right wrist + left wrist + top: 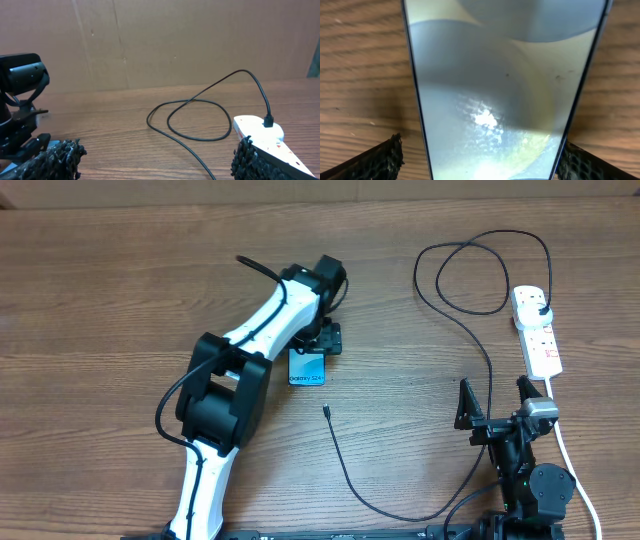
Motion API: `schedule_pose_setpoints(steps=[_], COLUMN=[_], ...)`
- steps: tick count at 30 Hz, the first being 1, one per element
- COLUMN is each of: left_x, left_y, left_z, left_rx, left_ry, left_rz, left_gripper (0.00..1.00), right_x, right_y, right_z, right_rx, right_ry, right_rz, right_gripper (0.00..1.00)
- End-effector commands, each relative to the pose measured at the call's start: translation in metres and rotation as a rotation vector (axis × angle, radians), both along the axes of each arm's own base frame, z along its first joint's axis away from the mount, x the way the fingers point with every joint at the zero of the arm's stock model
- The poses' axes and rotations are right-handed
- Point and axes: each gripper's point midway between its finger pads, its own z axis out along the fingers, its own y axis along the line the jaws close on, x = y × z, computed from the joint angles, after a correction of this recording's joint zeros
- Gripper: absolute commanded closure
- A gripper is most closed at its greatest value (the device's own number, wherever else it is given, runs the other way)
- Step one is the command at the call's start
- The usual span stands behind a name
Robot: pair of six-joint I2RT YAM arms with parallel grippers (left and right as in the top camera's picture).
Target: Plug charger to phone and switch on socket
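The phone point(307, 368) lies flat mid-table, its light blue screen lit. In the left wrist view the phone point(495, 100) fills the middle of the frame. My left gripper point(322, 340) hangs over its far end, open, a finger on each side of its long edges and neither gripping. The charger point(345, 470) is a thin black cable. Its loose tip point(327, 411) lies just in front of the phone, and its plug point(541, 305) sits in the white socket point(537, 330) at the right. My right gripper point(495, 405) stands open and empty near the socket point(265, 135), above the cable point(200, 105).
The socket's thick white cord point(575, 470) runs down the right side past the right arm. The cable loops widely at the back right point(480, 270). My left arm point(230, 380) stretches across the left middle. A brown cardboard wall point(175, 40) stands behind the table.
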Motion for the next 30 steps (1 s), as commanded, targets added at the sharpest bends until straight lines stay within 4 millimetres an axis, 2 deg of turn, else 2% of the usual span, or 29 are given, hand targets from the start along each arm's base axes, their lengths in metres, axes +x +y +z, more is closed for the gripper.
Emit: schedule_pose_setpoints(steps=[1, 4, 10, 17, 30], left_x=[-0.010, -0.010, -0.020, -0.024, -0.012], left_y=[0.027, 0.027, 0.007, 0.006, 0.015], left_z=[-0.028, -0.034, -0.049, -0.055, -0.055], left_rx=[0.071, 0.055, -0.071, -0.086, -0.075], left_ry=[0.070, 0.071, 0.106, 0.113, 0.071], left_rz=[0.004, 0.011, 0.022, 0.033, 0.090], left_gripper=[0.00, 0.00, 0.00, 0.00, 0.01], right_x=[0.000, 0.000, 0.000, 0.000, 0.000], right_y=[-0.001, -0.001, -0.001, -0.001, -0.001], right_z=[-0.002, -0.002, -0.001, -0.002, -0.002], right_rx=[0.002, 0.002, 0.002, 0.002, 0.002], right_ry=[-0.004, -0.004, -0.005, -0.004, -0.004], right_rz=[-0.006, -0.006, -0.006, -0.006, -0.006], right_gripper=[0.00, 0.00, 0.00, 0.00, 0.00])
